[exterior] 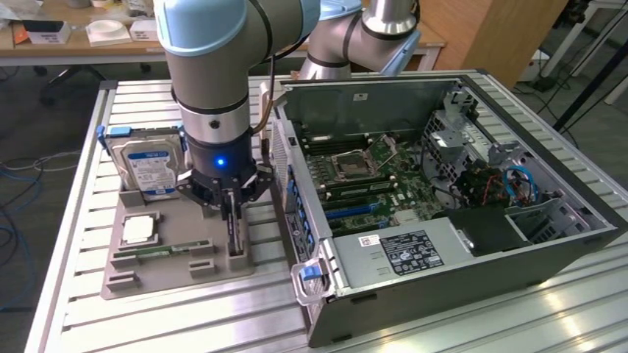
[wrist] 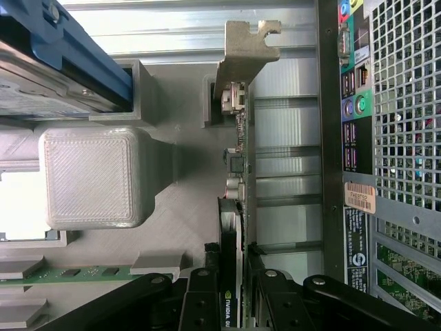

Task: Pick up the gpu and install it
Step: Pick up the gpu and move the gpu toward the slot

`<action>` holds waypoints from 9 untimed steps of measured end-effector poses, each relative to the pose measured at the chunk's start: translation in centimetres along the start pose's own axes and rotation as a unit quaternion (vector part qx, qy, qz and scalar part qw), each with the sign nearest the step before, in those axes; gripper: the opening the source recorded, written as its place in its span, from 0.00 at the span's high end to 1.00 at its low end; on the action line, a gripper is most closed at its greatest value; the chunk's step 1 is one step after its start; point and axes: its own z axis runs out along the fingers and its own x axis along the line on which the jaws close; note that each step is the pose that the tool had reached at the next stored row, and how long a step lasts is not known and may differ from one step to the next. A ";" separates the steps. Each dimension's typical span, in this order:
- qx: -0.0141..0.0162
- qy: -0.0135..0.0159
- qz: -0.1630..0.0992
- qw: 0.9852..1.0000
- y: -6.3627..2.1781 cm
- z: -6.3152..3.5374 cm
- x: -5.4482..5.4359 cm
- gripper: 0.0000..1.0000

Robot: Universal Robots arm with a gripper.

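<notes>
We note tray (exterior: 157, 278) on tabletop (exterior: 176, 318), exterior view's left of computer case (exterior: 471, 294); hard drive (exterior: 147, 169) upright at tray's far end, gpu (exterior: 234, 235) on edge along side nearest case.

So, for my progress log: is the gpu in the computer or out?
Out: the gpu stands on edge, slotted in the gray tray, beside the open computer case.

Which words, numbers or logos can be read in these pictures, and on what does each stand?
Little text can be read with certainty.
On the hard drive label: print too small.
On the power supply label: print too small.
On the tan sticker on the computer case: characters blurred.
On the black card: NVIDIA, with its logo.
</notes>
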 end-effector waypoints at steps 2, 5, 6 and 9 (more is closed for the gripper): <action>0.000 0.000 0.000 1.000 0.00 0.00 0.0 0.74; 0.000 0.000 0.000 1.000 0.00 0.00 0.0 0.74; 0.000 0.000 0.000 1.000 0.00 0.00 0.0 0.74; 0.000 0.000 0.000 1.000 0.00 -0.14 0.0 0.74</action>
